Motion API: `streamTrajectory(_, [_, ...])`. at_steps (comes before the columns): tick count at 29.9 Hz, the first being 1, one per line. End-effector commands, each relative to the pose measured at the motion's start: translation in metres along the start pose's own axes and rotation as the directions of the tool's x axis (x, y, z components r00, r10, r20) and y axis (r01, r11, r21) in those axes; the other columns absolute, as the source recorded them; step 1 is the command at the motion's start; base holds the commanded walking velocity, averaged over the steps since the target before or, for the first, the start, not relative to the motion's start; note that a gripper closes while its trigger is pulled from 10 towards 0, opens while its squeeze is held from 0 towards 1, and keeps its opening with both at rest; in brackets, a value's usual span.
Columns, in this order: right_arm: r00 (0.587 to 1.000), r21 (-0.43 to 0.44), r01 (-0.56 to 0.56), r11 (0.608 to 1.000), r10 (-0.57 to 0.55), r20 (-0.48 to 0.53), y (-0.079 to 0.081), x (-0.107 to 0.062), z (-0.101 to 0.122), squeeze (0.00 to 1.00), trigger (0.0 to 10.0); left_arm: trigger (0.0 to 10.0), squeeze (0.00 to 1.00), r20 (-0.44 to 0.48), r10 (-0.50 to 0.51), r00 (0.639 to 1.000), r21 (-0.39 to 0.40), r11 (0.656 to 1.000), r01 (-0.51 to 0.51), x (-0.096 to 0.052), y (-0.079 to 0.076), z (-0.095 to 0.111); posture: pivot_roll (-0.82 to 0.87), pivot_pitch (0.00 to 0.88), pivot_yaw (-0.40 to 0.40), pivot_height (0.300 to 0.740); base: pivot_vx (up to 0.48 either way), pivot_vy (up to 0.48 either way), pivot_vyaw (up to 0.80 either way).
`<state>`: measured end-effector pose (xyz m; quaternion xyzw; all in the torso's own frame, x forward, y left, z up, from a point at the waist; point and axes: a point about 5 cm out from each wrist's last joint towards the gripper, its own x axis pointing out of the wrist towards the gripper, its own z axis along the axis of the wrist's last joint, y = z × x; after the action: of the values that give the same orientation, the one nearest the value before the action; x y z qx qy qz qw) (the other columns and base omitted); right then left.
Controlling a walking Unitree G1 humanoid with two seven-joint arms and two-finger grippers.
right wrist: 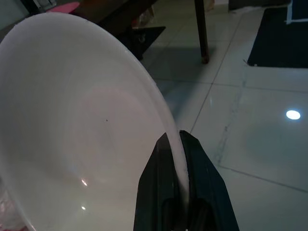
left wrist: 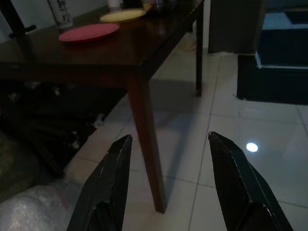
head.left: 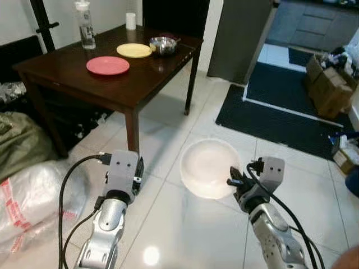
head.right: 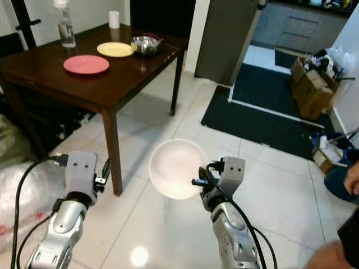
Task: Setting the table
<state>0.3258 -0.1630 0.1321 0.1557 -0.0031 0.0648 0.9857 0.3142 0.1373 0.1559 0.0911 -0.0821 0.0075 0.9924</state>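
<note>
White bowl [head.left: 208, 168] rim pinched in right claw [head.left: 234, 182].

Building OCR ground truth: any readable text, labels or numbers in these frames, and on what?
Nothing is legible.
Water bottle on the table: label too blurred to read.
Plastic bag on the floor: red print, too small and blurred to read.
White bowl held by the right gripper: no markings.

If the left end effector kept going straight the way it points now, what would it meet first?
Probably the near leg of the dark wooden table: it stands between the open fingers of the left end effector, slightly off centre. Depth is unclear.
</note>
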Motion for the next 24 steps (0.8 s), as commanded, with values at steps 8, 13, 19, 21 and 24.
streamTrajectory(8, [1.0,0.005,0.028,1.0,-0.028,0.007,-0.007,-0.0069,-0.0004,0.0,10.0,10.0,0.0,-0.029,-0.031,0.999,0.003,1.0,0.031,0.0024,-0.0066,-0.0073,0.05,0.102,0.001,0.74,0.434,0.0,-0.8])
streamTrajectory(13, [1.0,-0.004,0.027,1.0,-0.027,0.004,-0.0081,-0.007,-0.0003,0.0,10.0,10.0,0.0,-0.028,-0.032,0.999,0.003,0.999,0.033,0.003,-0.0068,-0.0076,0.05,0.097,-0.001,0.74,0.438,0.0,-0.8])
streamTrajectory(19, [1.0,-0.005,0.026,1.0,-0.026,0.005,-0.007,-0.0058,-0.0004,0.0,10.0,10.0,0.0,-0.03,-0.033,0.999,0.006,0.999,0.033,0.0034,-0.0056,-0.0088,0.06,0.093,0.003,0.74,0.444,0.0,-0.8])
streamTrajectory(21, [1.0,-0.005,0.025,1.0,-0.025,0.005,-0.0066,-0.0058,-0.0005,0.0,10.0,10.0,0.0,-0.03,-0.033,0.999,0.006,0.999,0.033,0.0037,-0.0053,-0.0091,0.06,0.093,0.003,0.74,0.48,0.0,-0.8])
streamTrajectory(24, [1.0,-0.004,0.028,1.0,-0.028,0.005,-0.0066,-0.0057,-0.0008,0.0,10.0,10.0,0.0,-0.028,-0.035,0.999,0.008,0.999,0.035,0.0047,-0.0049,-0.009,0.06,0.091,0.008,0.74,0.445,0.0,-0.8])
